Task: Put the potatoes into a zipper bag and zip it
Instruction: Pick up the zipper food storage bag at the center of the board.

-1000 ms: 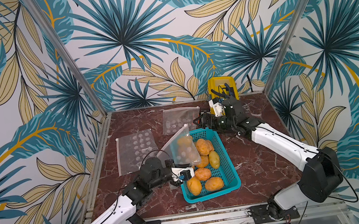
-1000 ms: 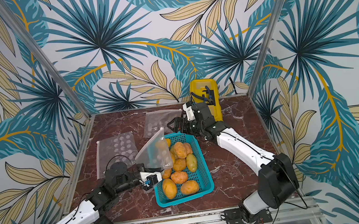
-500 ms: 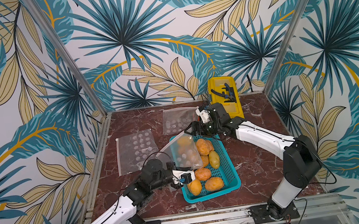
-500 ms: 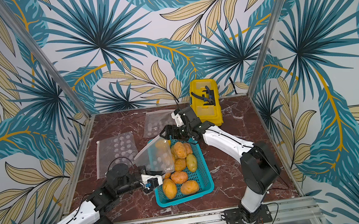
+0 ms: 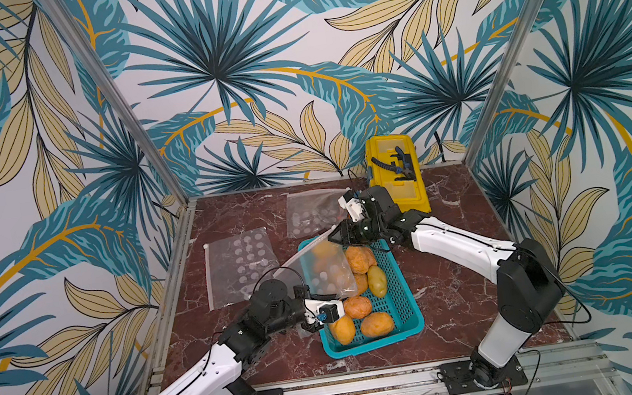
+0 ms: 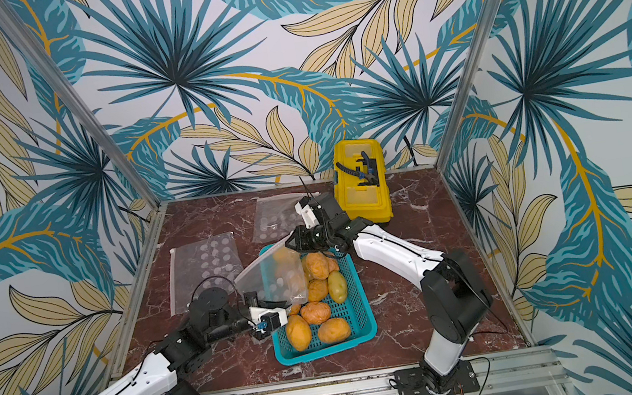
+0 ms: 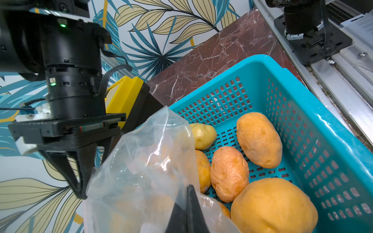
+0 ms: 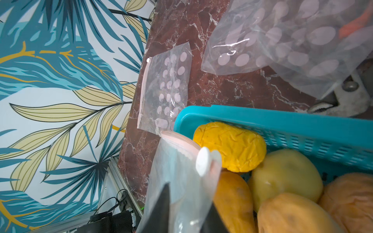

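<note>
In both top views the potatoes (image 5: 357, 306) lie in a teal basket (image 5: 372, 344) on the marble tabletop, lower centre of the frame. A clear zipper bag (image 5: 323, 273) is stretched aslant over the basket's upper-left part. Orange shapes show through it, though whether any potato is inside cannot be told. The left gripper (image 5: 310, 320), at the basket's left edge, has its jaws closed on the bag's lower corner. The right gripper (image 5: 332, 236), at the basket's upper end, is closing its jaws on the bag's zipper edge beside the white slider (image 8: 203, 161). Two spare bags (image 5: 239, 272) lie flat upper left, and a yellow toolbox (image 5: 397, 187) stands behind.
</note>
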You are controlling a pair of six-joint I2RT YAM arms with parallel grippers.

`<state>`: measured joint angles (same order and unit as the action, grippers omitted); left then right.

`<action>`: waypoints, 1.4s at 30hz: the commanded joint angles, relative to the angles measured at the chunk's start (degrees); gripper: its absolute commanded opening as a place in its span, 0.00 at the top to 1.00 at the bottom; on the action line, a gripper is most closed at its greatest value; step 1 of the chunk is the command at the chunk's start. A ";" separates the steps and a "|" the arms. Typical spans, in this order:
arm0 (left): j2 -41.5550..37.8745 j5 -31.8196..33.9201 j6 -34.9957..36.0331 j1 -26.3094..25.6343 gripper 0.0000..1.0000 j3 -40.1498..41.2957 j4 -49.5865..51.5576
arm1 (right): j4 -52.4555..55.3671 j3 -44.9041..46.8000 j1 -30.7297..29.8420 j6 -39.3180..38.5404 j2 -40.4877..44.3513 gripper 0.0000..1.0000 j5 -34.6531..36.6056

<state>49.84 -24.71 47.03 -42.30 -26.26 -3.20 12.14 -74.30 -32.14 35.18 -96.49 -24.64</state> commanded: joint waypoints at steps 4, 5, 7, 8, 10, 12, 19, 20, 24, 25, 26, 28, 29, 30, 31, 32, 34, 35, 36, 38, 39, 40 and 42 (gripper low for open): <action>-2.47 3.80 -5.93 -0.30 0.59 0.86 -3.93 | 0.76 -4.09 -0.07 -2.53 -0.17 1.00 2.14; -2.92 3.73 -7.11 -0.26 0.54 0.86 -3.95 | 1.97 -4.97 -0.04 -3.18 0.28 1.00 2.76; -3.57 4.42 -9.21 -0.24 0.02 0.73 -3.96 | 2.66 -6.73 0.01 -4.69 1.22 1.00 3.71; -3.81 5.69 -10.49 -0.29 0.01 0.56 -3.97 | 2.95 -7.57 -0.03 -5.67 1.83 1.00 4.69; -4.28 8.88 -12.82 -0.26 0.01 0.29 -3.98 | 3.85 -9.19 0.16 -7.22 3.09 1.00 7.58; -4.71 11.78 -15.60 -0.25 0.01 -0.23 -3.97 | 3.99 -10.47 0.49 -9.64 4.47 1.00 9.56; -6.28 26.93 -34.10 0.32 0.01 -3.58 -3.70 | 7.02 -13.26 1.69 -16.45 9.32 1.00 24.37; -6.62 27.60 -36.38 0.82 0.01 -3.78 -3.65 | 6.91 -12.93 1.89 -17.35 10.38 1.00 25.43; -8.56 29.14 -47.03 4.08 0.01 -4.50 -3.72 | 3.29 -8.57 2.03 -21.97 15.78 1.00 31.07; -8.99 28.42 -50.13 5.70 0.01 -4.63 -3.68 | 1.32 -6.64 1.98 -23.42 17.55 1.00 32.50; -8.95 24.72 -53.97 7.78 0.00 -4.88 -3.75 | -1.41 -4.53 1.99 -24.75 19.28 1.00 33.92; -7.26 19.43 -60.38 11.90 0.00 -7.13 -2.47 | -6.38 0.06 2.02 -28.02 22.55 1.00 34.84; -5.78 16.07 -64.05 14.37 0.00 -8.42 -1.82 | -9.32 2.80 1.96 -29.67 24.03 1.00 34.86; -4.26 13.34 -67.50 16.25 0.00 -9.33 -1.81 | -11.93 4.98 1.95 -31.23 25.38 1.00 35.01; -2.34 10.65 -71.60 18.20 0.00 -10.63 -1.82 | -15.09 7.71 1.96 -33.18 26.72 1.00 34.84; -0.50 8.91 -75.55 19.36 0.01 -11.63 -1.83 | -18.34 10.53 1.91 -35.19 27.98 1.00 34.42; 1.95 10.45 -82.06 19.98 0.00 -13.42 -1.35 | -24.61 15.46 1.93 -38.43 30.09 1.00 34.33; 2.80 10.93 -84.65 19.96 0.01 -14.11 -1.29 | -27.68 18.10 1.98 -39.97 30.96 1.00 34.40; 3.24 10.97 -86.25 20.00 0.01 -14.74 -1.30 | -30.24 20.02 1.91 -41.54 31.56 1.00 34.20; 3.37 10.38 -89.07 19.98 0.01 -15.95 -1.32 | -34.10 22.69 1.95 -44.04 31.69 1.00 33.46; 3.33 9.29 -90.21 20.02 0.01 -16.60 -1.33 | -35.36 23.25 1.93 -44.60 31.30 1.00 33.43; 3.30 8.06 -90.88 20.05 0.00 -17.52 -1.37 | -36.31 23.41 1.91 -45.29 30.59 1.00 33.48; 3.47 7.91 -93.58 20.07 0.01 -18.87 -1.37 | -37.21 23.15 1.92 -46.23 28.85 1.00 33.21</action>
<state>53.80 -14.24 -39.44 -22.52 -41.78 -3.95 -16.73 -51.88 -30.11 -6.59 -66.39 8.56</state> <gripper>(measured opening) 0.995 0.050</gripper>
